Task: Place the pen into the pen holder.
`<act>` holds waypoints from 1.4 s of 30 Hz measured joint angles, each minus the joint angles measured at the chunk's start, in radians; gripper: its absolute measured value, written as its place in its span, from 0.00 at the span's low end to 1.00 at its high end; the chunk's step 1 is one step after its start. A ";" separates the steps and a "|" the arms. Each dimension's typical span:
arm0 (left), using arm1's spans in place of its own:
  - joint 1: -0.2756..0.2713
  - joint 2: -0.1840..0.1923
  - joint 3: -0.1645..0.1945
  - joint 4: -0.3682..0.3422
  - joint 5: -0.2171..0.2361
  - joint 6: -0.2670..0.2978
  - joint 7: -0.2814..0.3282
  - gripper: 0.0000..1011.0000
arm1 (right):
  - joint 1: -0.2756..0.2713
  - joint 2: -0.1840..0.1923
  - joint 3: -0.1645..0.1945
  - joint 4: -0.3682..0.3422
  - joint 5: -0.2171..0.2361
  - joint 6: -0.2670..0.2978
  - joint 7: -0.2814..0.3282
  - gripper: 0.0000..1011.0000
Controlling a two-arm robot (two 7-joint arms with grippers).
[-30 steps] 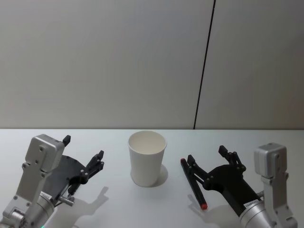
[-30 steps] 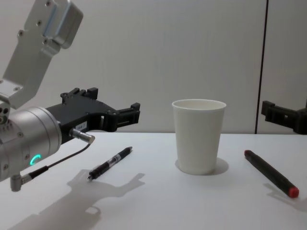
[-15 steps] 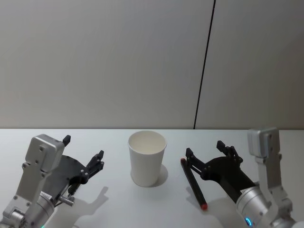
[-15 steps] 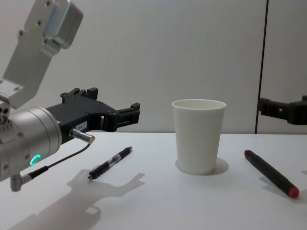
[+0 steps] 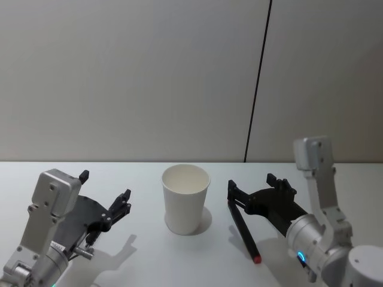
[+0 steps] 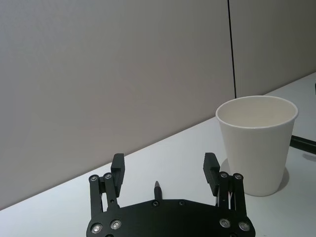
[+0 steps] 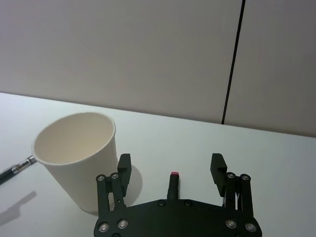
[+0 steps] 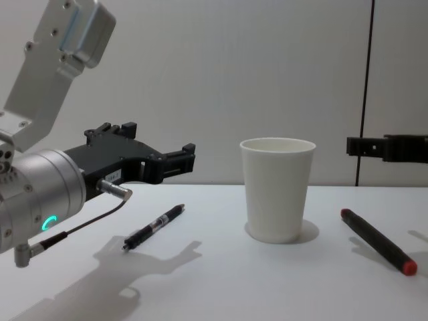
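The paper cup [image 5: 186, 197] is empty and the red-tipped pen [image 5: 242, 230] lies ungrasped on the worktop [image 5: 179, 263] beneath the spread right pincer [image 5: 251, 182], lower right; the spread left pincer [image 5: 106, 185] hangs lower left.

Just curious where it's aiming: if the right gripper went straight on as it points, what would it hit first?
Probably nothing before the wall. The open right gripper hovers over the red-tipped pen and points just past the cup; a finger might graze it, depth is unclear.
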 joint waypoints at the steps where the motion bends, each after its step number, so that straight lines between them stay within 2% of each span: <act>1: 0.000 0.000 0.000 0.000 0.000 0.000 0.000 0.99 | 0.011 -0.004 -0.003 0.002 -0.001 0.024 -0.007 0.99; 3: 0.000 0.000 0.000 0.000 0.000 0.000 0.000 0.99 | 0.026 -0.008 -0.007 0.006 -0.006 0.059 -0.016 0.99; 4: 0.000 0.000 0.000 0.000 0.000 0.000 0.000 0.99 | 0.026 -0.008 -0.007 0.006 -0.006 0.059 -0.016 0.99; 6: 0.000 0.000 0.000 0.000 0.000 0.000 0.000 0.99 | 0.045 -0.011 -0.011 0.011 -0.013 0.106 -0.027 0.99; 7: 0.000 0.000 0.000 0.000 0.000 0.000 0.000 0.99 | 0.045 -0.011 -0.011 0.011 -0.013 0.106 -0.027 0.99; 13: 0.000 0.000 0.000 0.000 0.000 0.000 0.000 0.99 | 0.080 -0.012 -0.016 0.023 -0.026 0.190 -0.043 0.99; 19: 0.000 0.000 0.000 0.000 0.000 0.000 0.000 0.99 | 0.107 -0.015 -0.018 0.042 -0.036 0.237 -0.052 0.99; 30: 0.000 0.000 0.000 0.000 0.000 0.000 0.000 0.99 | 0.137 -0.031 -0.034 0.085 -0.053 0.272 -0.057 0.99; 42: 0.000 0.000 0.000 0.000 0.000 0.000 0.000 0.99 | 0.161 -0.047 -0.059 0.138 -0.077 0.278 -0.059 0.99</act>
